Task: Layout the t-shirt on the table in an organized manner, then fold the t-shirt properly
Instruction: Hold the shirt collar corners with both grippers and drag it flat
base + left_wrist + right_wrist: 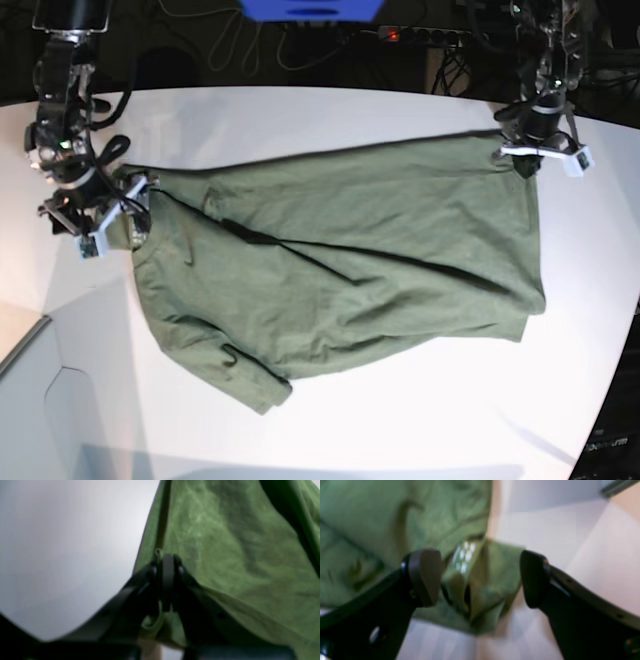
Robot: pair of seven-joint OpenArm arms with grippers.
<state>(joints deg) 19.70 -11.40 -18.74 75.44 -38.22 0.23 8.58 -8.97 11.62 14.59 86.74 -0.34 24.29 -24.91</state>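
Note:
The olive-green t-shirt (350, 260) lies spread and wrinkled across the white table (350, 110), one sleeve pointing toward the near edge. At the shirt's far right corner, my left gripper (530, 160) is shut on the t-shirt's edge; in the left wrist view its fingertips (168, 562) pinch a hem of the cloth (225, 542). At the left end, my right gripper (120, 215) stands open. Its pads (425, 575) sit on either side of a bunched fold of the shirt (370, 517) without pressing it.
Black cables and a power strip (420, 35) lie behind the table's curved far edge, beside a blue object (310, 8). A pale panel (60, 400) sits at the lower left. The table's right edge (615, 350) drops to dark floor.

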